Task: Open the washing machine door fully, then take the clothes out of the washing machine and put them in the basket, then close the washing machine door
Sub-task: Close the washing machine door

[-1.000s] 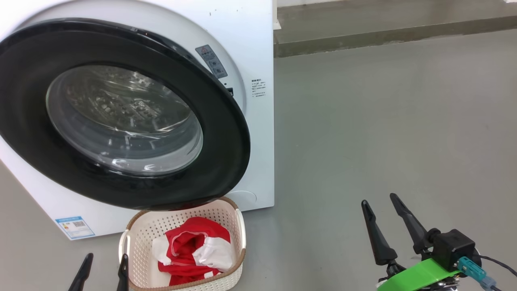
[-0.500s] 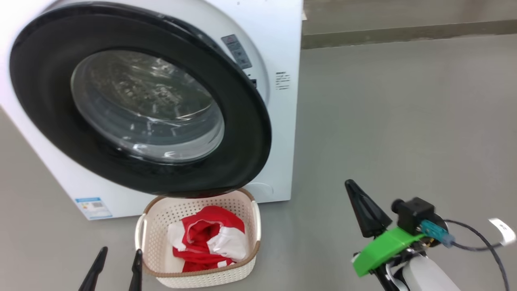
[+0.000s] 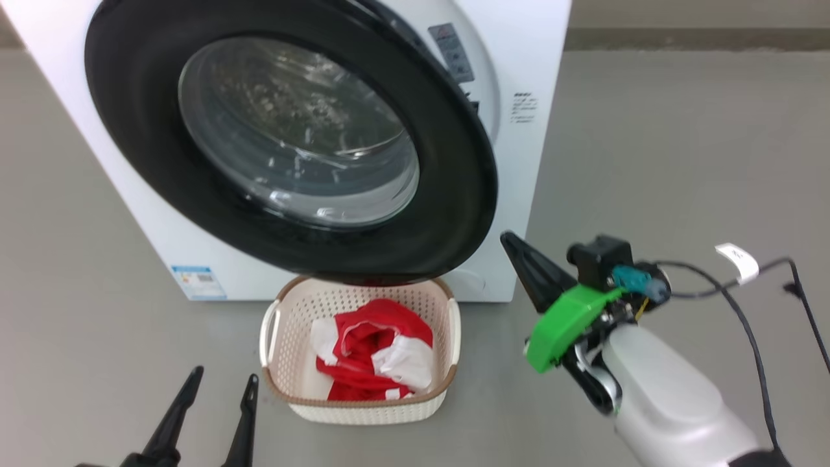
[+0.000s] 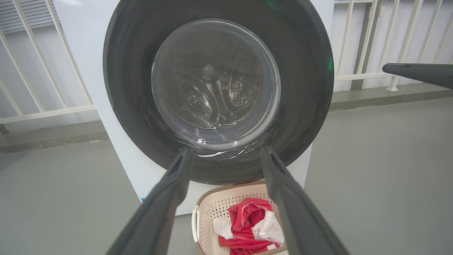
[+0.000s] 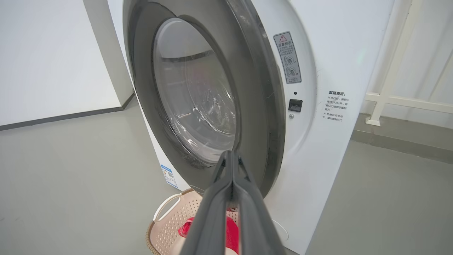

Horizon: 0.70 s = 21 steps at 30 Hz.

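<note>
The washing machine door (image 3: 454, 194) stands a little ajar, with a gap on its latch side against the white washing machine (image 3: 538, 78). Below it on the floor is the basket (image 3: 269, 337), holding red and white clothes (image 3: 373, 353). My right gripper (image 3: 507, 239) is shut and empty, its tip just right of the door's lower right rim. In the right wrist view the right gripper (image 5: 230, 154) points at the door's edge (image 5: 258, 106); whether it touches I cannot tell. My left gripper (image 3: 224, 375) is open and empty, left of the basket. In the left wrist view the left gripper (image 4: 226, 150) faces the door (image 4: 304, 88).
The basket (image 4: 198, 226) lies partly under the door's lower rim. A latch slot (image 5: 295, 105) sits on the machine front behind the door edge. A white railing (image 4: 361, 76) and a low kerb run behind the machine. Grey floor spreads to the right.
My right gripper has gone from open to shut and has moved toward the door's lower right rim. The head camera has shifted, moving the whole picture rightward. The left gripper stays open.
</note>
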### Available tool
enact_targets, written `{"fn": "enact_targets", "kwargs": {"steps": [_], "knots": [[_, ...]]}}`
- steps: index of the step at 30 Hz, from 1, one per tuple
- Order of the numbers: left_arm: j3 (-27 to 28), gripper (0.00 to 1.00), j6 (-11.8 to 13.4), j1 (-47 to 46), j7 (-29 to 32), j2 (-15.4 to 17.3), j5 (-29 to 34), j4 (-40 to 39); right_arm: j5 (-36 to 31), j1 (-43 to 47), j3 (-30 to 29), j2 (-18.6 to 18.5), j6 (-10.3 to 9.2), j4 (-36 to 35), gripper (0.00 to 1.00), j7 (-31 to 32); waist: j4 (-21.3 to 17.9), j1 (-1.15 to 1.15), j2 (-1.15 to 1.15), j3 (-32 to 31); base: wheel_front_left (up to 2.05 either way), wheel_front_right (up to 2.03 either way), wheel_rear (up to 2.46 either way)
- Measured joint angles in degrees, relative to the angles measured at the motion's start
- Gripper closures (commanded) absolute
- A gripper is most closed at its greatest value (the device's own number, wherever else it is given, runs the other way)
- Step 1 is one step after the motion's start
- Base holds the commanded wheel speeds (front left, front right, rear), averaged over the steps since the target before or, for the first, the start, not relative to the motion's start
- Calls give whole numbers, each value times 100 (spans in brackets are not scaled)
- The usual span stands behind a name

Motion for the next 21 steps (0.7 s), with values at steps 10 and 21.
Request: {"fn": "enact_targets", "kwargs": {"steps": [10,21], "knots": [[-213,0,-1,-455,0,-11,-138,-7,151,-1408,344,-24,0,834,100,0,377,0,0,573,0,0,0],[-456,0,-1,-1087,0,-174,-265,1,2,-2585,487,-82,19,1367,100,0,739,0,0,1350,0,0,0]]}}
